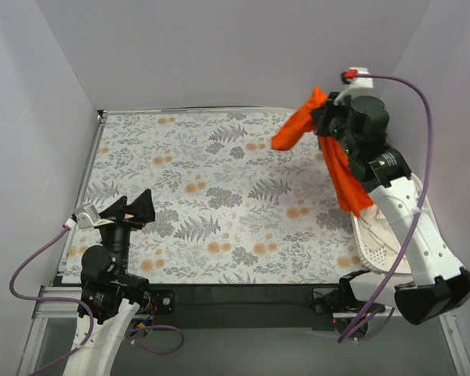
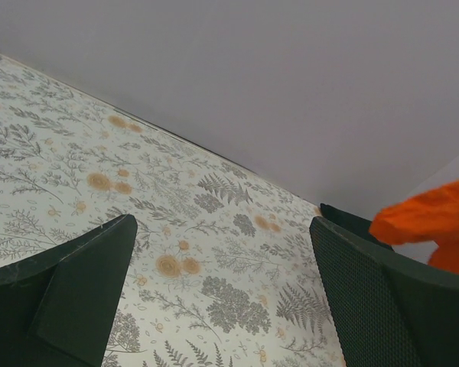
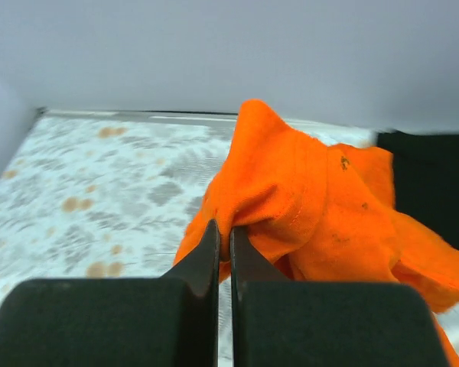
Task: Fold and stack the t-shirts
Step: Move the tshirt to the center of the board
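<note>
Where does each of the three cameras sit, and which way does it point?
Top external: above and behind the arms, looking down on the table; both arms show, left claw open, right claw holding up the orange t-shirt.
Left wrist: on the left arm, facing across the table to the far wall; its spread fingers frame the view.
Right wrist: on the right arm, looking along its shut claw at the pinched shirt.
Shared: all three show the orange t-shirt.

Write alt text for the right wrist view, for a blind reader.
The right gripper, jaws shut, pinches a fold of a bright orange t-shirt above a floral-patterned table. A black shape shows at the right edge.
</note>
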`<state>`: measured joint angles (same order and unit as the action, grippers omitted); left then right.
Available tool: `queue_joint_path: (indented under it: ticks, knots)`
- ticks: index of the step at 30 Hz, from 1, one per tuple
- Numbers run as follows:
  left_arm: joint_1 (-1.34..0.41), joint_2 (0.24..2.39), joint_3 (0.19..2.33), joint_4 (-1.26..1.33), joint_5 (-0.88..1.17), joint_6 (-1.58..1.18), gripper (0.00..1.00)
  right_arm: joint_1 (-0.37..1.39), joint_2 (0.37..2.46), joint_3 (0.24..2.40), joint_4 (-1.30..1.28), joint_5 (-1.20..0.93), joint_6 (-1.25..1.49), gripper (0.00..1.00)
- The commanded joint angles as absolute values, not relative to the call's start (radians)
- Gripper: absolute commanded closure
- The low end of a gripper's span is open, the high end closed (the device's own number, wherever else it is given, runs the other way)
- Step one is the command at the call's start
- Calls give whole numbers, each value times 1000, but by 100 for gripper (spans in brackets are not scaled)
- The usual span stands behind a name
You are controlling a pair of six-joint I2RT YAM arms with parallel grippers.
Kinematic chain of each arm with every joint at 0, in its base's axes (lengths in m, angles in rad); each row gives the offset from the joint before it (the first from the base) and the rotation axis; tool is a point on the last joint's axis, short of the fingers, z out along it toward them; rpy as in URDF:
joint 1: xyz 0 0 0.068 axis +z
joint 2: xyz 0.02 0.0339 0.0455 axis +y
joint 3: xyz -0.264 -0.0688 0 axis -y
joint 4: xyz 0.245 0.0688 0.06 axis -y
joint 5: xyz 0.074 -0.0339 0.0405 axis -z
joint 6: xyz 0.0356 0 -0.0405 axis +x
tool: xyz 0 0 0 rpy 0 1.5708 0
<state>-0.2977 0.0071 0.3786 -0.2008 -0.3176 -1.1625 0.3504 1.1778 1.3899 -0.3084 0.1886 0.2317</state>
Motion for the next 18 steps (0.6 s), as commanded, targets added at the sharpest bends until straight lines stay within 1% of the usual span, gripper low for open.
queue_joint_path:
  ticks: [1, 2, 3, 5, 6, 7, 9, 12, 15, 17, 18]
  knots:
    - [-302, -5, 377, -190, -302, -1137, 11, 504, 1310, 1560, -252, 48, 179, 99]
    - [-302, 18, 379, -192, -299, -1137, 11, 537, 1342, 1606, -249, 25, 173, 99]
    - [-302, 24, 382, -195, -296, -1137, 11, 602, 1409, 1708, -245, -27, 149, 99]
    - [-302, 38, 385, -198, -287, -1137, 11, 659, 1472, 1804, -241, -64, 117, 99]
    - [-302, 43, 385, -198, -285, -1137, 11, 685, 1524, 1886, -238, -93, 86, 99]
    - [-302, 48, 387, -199, -279, -1135, 11, 727, 1546, 1916, -221, -109, 75, 99]
    - [-302, 64, 390, -199, -273, -1132, 11, 755, 1584, 1947, -195, -138, 66, 99]
    - [-302, 80, 391, -199, -259, -1131, 11, 755, 1588, 1902, -143, -123, 89, 99]
    - [-302, 101, 393, -199, -235, -1129, 11, 755, 1557, 1728, -121, -58, 64, 99]
    - [-302, 113, 393, -195, -206, -1126, 11, 753, 1533, 1564, -111, -9, 57, 94]
    - [-302, 120, 390, -192, -196, -1124, 11, 744, 1528, 1510, -110, 62, 66, 86]
